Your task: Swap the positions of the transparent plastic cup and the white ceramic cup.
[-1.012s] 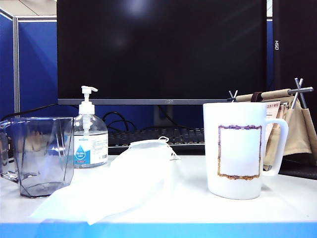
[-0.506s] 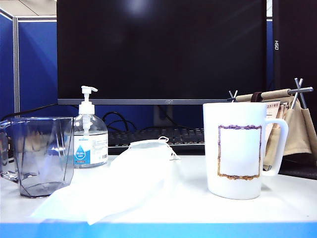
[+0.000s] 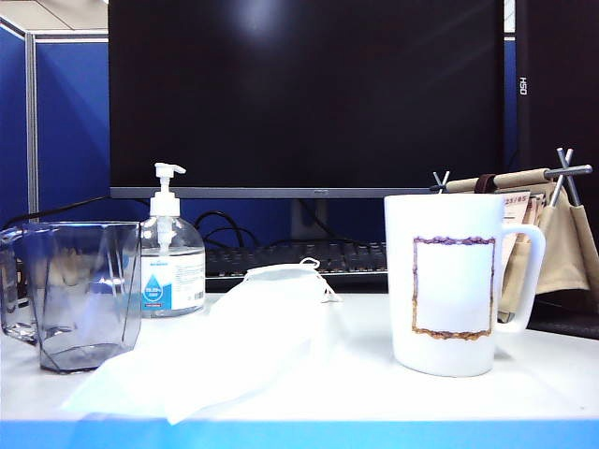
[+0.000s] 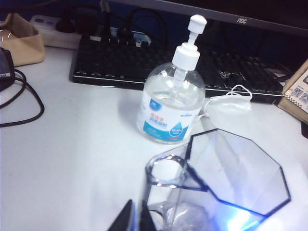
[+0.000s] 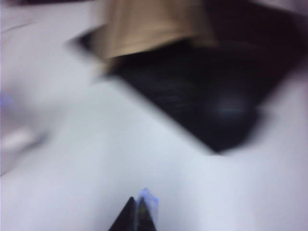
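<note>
Plastic cup (image 3: 80, 292) left, mug (image 3: 454, 283) right, mask (image 3: 234, 346) between. Left gripper (image 4: 136, 219) closed near plastic cup; right gripper (image 5: 139, 214) closed, empty, view blurred.

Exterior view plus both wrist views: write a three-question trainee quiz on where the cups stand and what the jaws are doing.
1. True or false: the tall white ceramic mug with a side handle stands left of the clear pump bottle with a blue label.
2. What lies between the clear faceted plastic tumbler and the mug?
A. crumpled white face mask
B. a spoon
C. a plate
3. Fill in: the left gripper and right gripper jaws are both ____.

Key: 1 false; 2 A; 3 shut, holding nothing.
</note>
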Controlling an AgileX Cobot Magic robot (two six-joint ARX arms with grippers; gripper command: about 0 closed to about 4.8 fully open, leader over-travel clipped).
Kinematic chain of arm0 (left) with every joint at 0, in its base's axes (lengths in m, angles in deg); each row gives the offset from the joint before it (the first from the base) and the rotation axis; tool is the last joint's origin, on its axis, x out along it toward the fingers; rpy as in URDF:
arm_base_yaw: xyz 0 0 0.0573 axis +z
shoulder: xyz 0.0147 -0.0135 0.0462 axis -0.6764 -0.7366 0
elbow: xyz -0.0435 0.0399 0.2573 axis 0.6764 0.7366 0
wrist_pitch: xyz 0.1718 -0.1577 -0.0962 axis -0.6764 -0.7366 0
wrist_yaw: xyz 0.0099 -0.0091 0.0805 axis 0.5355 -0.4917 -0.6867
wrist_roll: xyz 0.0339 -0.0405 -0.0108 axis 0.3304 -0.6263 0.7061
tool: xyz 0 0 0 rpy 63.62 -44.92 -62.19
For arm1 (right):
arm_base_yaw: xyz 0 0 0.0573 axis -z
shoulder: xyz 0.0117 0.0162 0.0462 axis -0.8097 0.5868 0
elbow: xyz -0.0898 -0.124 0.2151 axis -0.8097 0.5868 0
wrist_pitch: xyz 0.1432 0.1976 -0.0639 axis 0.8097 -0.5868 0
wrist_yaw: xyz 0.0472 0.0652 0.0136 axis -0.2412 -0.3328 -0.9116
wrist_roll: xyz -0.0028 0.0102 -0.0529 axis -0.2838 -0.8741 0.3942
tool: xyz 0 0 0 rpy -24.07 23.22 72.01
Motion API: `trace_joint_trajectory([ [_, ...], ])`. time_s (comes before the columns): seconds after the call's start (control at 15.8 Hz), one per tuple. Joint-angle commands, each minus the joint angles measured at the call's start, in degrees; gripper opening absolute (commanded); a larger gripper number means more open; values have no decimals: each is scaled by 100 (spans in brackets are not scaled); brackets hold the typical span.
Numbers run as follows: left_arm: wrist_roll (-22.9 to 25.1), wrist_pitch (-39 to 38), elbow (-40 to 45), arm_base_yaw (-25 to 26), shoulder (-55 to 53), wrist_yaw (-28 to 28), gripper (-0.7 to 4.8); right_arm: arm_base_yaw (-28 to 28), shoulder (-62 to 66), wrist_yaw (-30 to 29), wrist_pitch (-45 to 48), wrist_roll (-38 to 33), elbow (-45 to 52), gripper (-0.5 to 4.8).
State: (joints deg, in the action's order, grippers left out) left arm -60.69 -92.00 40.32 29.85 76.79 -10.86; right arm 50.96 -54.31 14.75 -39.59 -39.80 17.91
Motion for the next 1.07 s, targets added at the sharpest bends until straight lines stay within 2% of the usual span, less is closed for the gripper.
trace_joint_trajectory([
  [0.06,22,-63,-2,763,4,39,22,1165,-9,87,105,11,31,-5],
  [0.25,22,-61,0,1425,4,-20,22,1163,-11,175,673,-9,282,-5],
  [0.32,22,-63,0,1458,4,-50,22,1023,-11,175,960,-9,372,-5],
  [0.44,22,-63,0,1458,4,-13,22,938,-11,155,960,-9,374,-5],
  [1.07,22,-61,-2,1460,4,-13,22,942,-9,155,957,-9,372,-5],
])
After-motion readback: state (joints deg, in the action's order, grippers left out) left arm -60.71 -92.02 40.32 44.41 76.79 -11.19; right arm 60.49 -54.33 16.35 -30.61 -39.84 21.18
